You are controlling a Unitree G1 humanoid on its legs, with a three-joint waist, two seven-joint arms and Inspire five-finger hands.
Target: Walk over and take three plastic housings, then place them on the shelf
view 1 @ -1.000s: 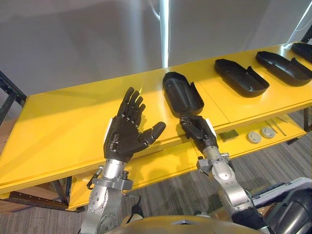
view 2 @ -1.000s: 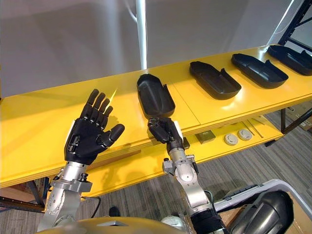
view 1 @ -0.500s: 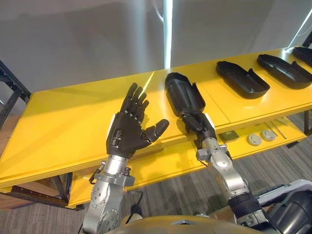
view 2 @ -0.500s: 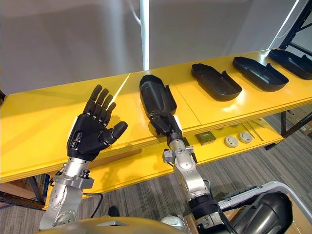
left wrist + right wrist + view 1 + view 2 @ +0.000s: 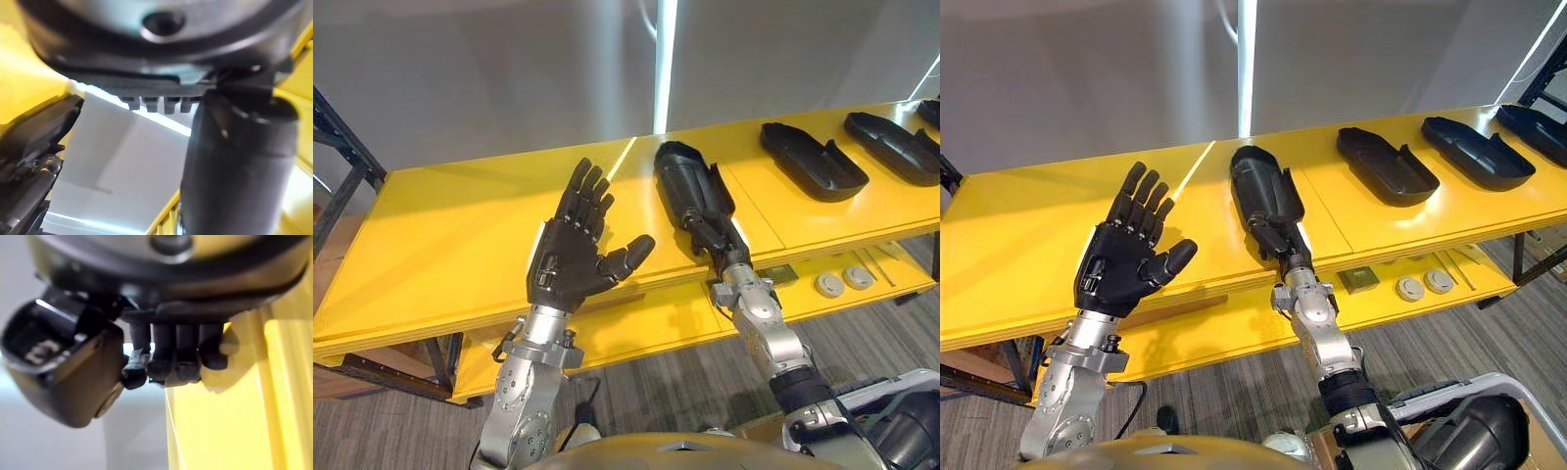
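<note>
Four plastic housings lie in a row on the yellow counter. The right hand has its fingers on the near end of the nearest housing, right by the counter's front edge, but can't tell if they're actually gripping it. The left hand is up with fingers spread wide, holding nothing, and there's lots of bare counter past its fingertips.

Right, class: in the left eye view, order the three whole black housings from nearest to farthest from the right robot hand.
1. Leftmost housing, at the right robot hand.
2. Middle housing, further right along the shelf.
3. Third housing, near the view's right edge.
</note>
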